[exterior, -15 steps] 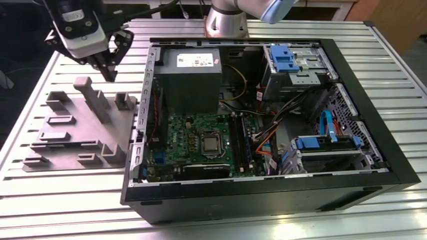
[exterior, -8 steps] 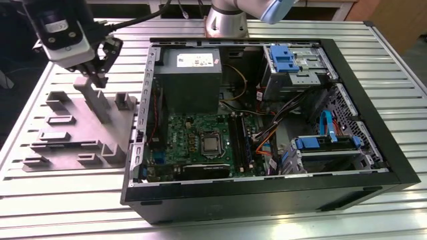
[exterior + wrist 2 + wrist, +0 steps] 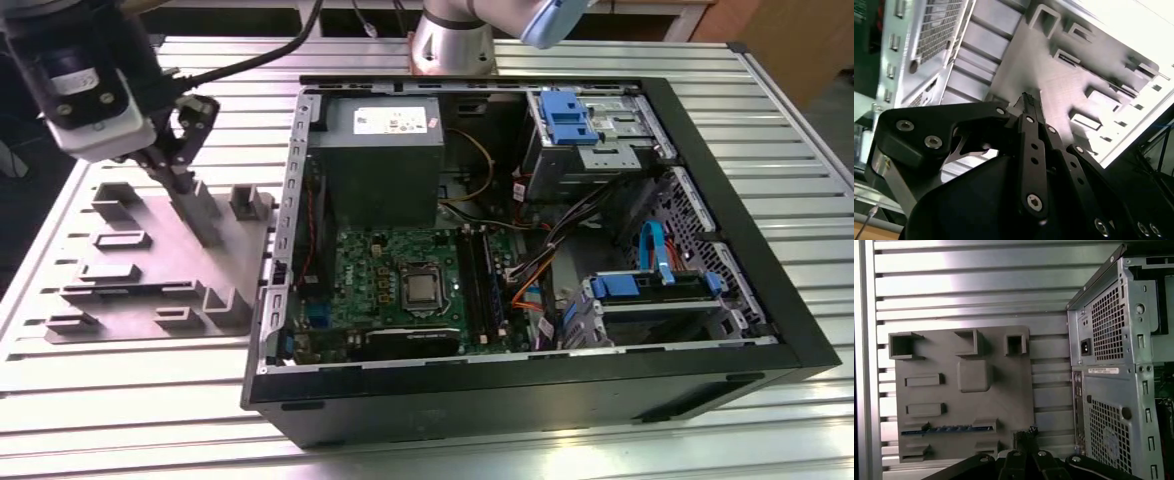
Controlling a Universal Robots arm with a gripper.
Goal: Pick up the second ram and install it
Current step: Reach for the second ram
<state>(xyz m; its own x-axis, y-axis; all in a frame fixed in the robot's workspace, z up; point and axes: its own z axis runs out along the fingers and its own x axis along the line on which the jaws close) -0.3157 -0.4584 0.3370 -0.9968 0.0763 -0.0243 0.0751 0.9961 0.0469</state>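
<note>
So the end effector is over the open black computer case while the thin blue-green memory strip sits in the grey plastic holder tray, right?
No. The exterior view shows the end effector over the grey plastic holder tray, beside the open black computer case, not over it. The thin blue-green memory strip does sit in that tray.

Second ram (image 3: 946, 429) in holder tray (image 3: 1004, 390), beside computer case (image 3: 1114, 390)

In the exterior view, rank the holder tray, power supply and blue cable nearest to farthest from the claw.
1. Holder tray, below the claw.
2. Power supply, inside the case.
3. Blue cable, toward the exterior view's right.
</note>
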